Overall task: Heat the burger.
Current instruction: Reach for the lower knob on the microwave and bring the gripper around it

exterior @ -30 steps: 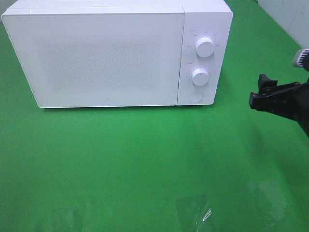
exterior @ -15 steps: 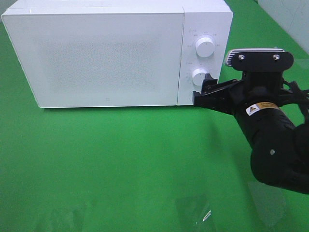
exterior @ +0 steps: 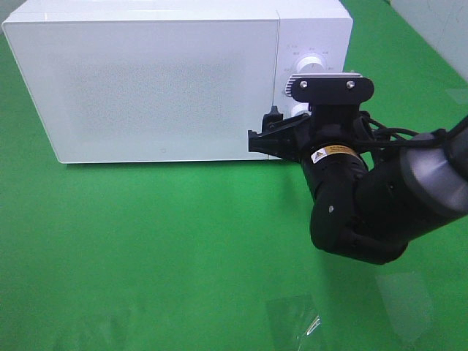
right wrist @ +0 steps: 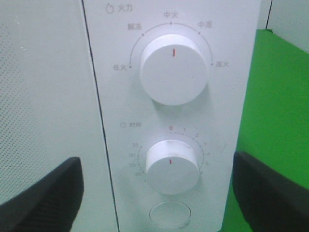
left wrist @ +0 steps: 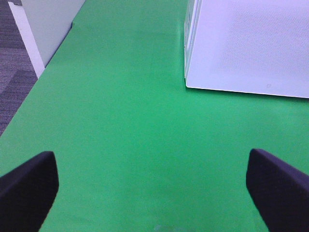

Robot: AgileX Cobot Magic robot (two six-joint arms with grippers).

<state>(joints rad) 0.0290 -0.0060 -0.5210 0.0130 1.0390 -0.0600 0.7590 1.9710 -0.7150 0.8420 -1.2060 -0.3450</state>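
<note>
The burger is out of view in every frame. The white microwave point(exterior: 146, 80) stands at the back of the green table with its door closed. My right gripper point(exterior: 263, 131) is open and empty, right in front of the microwave's control panel near the door seam. In the right wrist view the right gripper point(right wrist: 157, 198) faces the timer knob point(right wrist: 172, 166), with the power knob point(right wrist: 174, 69) above it and the round door button point(right wrist: 170, 214) below. My left gripper point(left wrist: 154, 193) is open and empty over bare green table, and the microwave's corner point(left wrist: 251, 43) shows ahead of it.
The green table surface point(exterior: 146, 241) spreads in front of the microwave. A white panel point(left wrist: 46, 24) and grey floor point(left wrist: 14, 72) lie past the table's left edge. A pale wall point(exterior: 439, 29) stands at the back right.
My right arm has swung in from the right edge leftward, bringing the gripper from beside the microwave to just in front of its control panel and knobs.
</note>
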